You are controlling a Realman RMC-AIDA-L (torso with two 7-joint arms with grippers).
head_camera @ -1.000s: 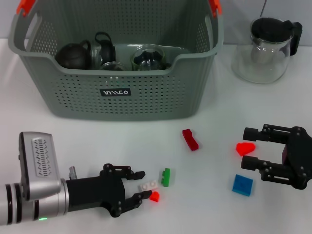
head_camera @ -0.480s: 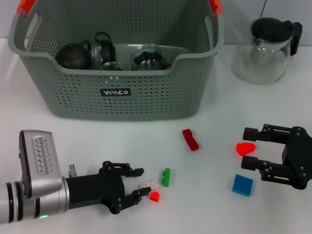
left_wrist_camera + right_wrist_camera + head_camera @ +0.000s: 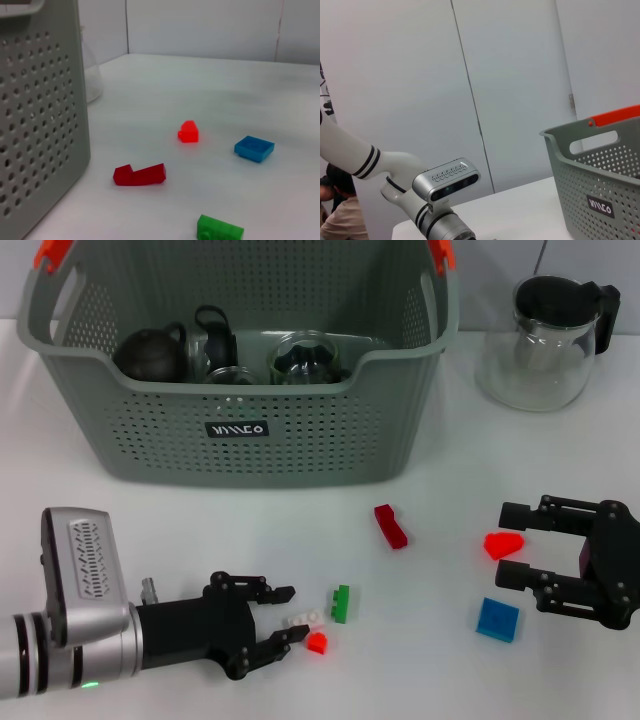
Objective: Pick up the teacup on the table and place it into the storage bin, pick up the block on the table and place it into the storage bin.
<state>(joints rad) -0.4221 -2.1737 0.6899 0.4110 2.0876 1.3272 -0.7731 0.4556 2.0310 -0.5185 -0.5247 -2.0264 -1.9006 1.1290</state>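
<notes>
left hand (image 3: 283,617) first: it lies low on the tabletop (image 3: 200,520) near the front edge, fingers spread a little way with nothing gripped. the tips bracket a small white block (image 3: 302,620), with a tiny red block (image 3: 317,643) right by the lower fingertip. looks to me like the white one is the target, but i can't tell if the tips are touching it.

handling-wise these are little hard plastic bricks, so light, stiff and a bit slick. i'd pinch across the flat sides, low and square, since a skewed squeeze could pop it out sideways. the red bit next door could get nudged or caught too.

just right of that sits a green block (image 3: 341,603), then a dark red block (image 3: 390,526) further back. behind it all is the storage bin (image 3: 240,425), already holding a dark round teapot (image 3: 150,353) and some glassware, which i'd guess includes the teacup, though i can't pick it out.

over on the right, the right hand (image 3: 512,543) hovers well above the tabletop with fingers apart, not closed on the bright red block below. a blue square block (image 3: 497,620) sits just in front, and a glass jug (image 3: 545,340) stands at the back right.
</notes>
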